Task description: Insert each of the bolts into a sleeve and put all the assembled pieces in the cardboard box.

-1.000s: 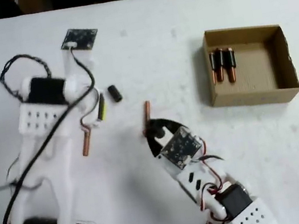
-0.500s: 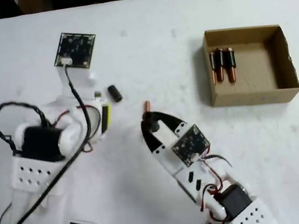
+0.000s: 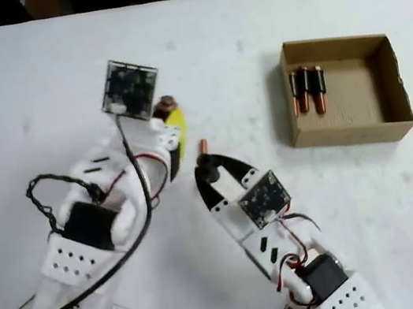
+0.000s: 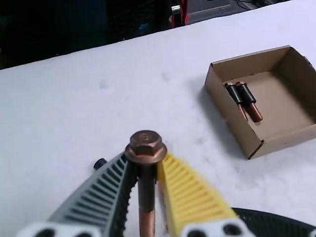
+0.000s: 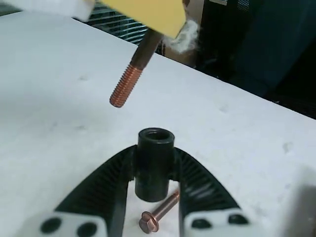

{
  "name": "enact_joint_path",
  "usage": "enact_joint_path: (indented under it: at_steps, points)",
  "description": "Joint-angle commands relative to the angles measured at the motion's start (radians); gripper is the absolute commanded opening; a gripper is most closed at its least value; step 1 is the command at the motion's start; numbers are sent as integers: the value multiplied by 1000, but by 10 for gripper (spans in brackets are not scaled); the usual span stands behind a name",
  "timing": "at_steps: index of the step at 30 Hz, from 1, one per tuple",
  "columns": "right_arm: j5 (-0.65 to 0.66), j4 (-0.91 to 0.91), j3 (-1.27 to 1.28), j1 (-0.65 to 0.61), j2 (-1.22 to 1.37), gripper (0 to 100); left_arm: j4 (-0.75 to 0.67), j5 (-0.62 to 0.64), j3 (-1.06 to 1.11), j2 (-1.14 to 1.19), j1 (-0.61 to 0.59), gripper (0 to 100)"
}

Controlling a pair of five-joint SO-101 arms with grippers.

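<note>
Mostly bare white table [image 3: 31, 65] toward the far edge and the far left corner, with dark room beyond that edge. More open room along the right edge past the cardboard box [image 3: 347, 132], and between the box and the two arms. Box close to the right edge, open upward. Assembled pieces [image 3: 306, 90] side by side against its left wall, long axes running from far edge to near edge.

Near the table's middle, left gripper [image 3: 169, 121] clenched on a copper bolt [image 4: 146, 187]. Hexagonal head up above the fingertips, shank down between the grey finger [image 4: 94, 197] and the yellow finger [image 4: 190, 197], long axis tilted off upright. Just beside it, right gripper [image 3: 208, 172] clamped on a black sleeve [image 5: 154, 163], upright, bore open upward. Threaded tip of the held bolt above and to one side of the sleeve's mouth, apart from it, not entered.

Second bolt [image 5: 159, 215] flat on the table under the right gripper, long axis roughly far-to-near, one end poking out past the sleeve toward the far edge. Small black piece [image 4: 99, 163] on the table behind the grey finger, mostly hidden; cannot tell what.
</note>
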Motion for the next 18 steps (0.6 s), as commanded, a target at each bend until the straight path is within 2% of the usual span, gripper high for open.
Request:
enact_joint_path:
  at_steps: [1, 4, 12, 18]
  points:
    - [-98, -22, 6, -4, -8, 16, -54, 98, -41, -42, 31, 24]
    - [-130, -22, 6, -2, -8, 16, -89, 201, -40, -44, 30, 24]
    - [-130, -24, 6, -2, -8, 16, -235, 316, -31, -44, 36, 27]
    - [-130, -24, 3, -1, -8, 16, -226, 319, -31, -48, 77, 24]
